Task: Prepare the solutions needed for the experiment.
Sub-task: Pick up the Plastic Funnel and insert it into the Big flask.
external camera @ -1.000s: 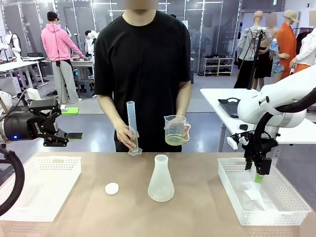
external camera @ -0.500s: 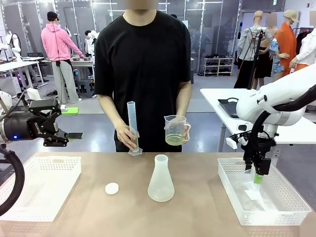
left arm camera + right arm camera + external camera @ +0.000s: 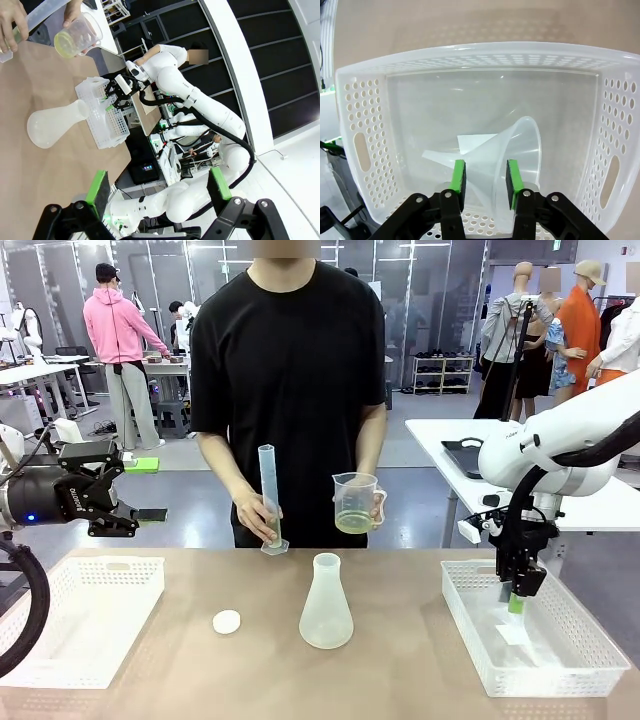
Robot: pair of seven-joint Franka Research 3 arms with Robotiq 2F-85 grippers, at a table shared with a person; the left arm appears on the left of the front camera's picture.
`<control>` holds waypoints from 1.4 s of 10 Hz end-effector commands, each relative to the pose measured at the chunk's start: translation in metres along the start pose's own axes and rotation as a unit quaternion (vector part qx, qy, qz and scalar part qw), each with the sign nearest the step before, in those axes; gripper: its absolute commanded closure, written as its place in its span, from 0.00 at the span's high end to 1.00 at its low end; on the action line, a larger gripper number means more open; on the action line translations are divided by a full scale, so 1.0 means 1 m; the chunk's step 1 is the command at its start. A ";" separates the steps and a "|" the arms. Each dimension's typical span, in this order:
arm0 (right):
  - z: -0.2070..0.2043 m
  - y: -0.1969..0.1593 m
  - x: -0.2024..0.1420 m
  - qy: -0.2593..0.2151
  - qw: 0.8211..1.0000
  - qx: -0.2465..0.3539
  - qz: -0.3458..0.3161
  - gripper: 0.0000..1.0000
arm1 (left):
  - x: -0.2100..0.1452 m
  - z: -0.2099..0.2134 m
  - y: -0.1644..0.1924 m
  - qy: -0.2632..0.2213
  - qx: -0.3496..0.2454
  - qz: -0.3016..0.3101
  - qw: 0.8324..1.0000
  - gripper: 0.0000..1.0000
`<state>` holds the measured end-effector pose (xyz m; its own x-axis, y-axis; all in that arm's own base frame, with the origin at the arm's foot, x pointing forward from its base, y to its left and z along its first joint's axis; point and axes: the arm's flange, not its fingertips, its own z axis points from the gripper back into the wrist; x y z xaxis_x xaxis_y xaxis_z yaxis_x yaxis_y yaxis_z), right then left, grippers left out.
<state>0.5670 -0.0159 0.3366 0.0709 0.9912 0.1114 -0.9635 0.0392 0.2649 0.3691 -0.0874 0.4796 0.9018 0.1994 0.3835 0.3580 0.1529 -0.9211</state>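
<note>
Grasp of the funnel at the right edge of the bench. Over the last second the right pincer [image 3: 485, 172] has sunk a little deeper into the right basket [image 3: 470, 50] and drawn its jaws from wide apart to narrow. Its green pads [image 3: 459, 176] now clamp the cone wall of the clear funnel [image 3: 520, 145], which lies on its side on the basket floor with its stem pointing away from the mouth. The rest of the scene is unchanged. The left pincer [image 3: 108, 508] hangs above the left basket [image 3: 100, 562] at the left edge with its jaws fully apart and nothing between them. The frosted conical flask [image 3: 326, 605] stands upright at mid-bench [image 3: 420, 685], and the white cap [image 3: 227, 621] lies just beside it towards the left edge. The solution [image 3: 352, 524], a shallow pale yellow-green layer, sits in the beaker [image 3: 354, 502] that a person holds in one hand [image 3: 378, 508] above the far edge. The person's other hand steadies a measuring cylinder [image 3: 268, 490] tilted beside the beaker. Nothing has yet entered the flask. The closing grip probably means the funnel is about to be lifted, likely for seating in the flask's neck before pouring. The thin cone may flex or slip under the pads.
</note>
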 end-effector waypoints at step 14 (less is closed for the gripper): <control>0.113 0.064 0.055 0.056 0.982 -0.173 -0.047 0.00 | 0.000 -0.002 -0.002 0.001 -0.002 0.002 1.000 1.00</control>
<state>0.5512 0.0175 0.4579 0.1041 0.9942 0.0260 -0.9945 0.1038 0.0147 0.3691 -0.0875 0.4796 0.9018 0.1993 0.3835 0.3579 0.1529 -0.9211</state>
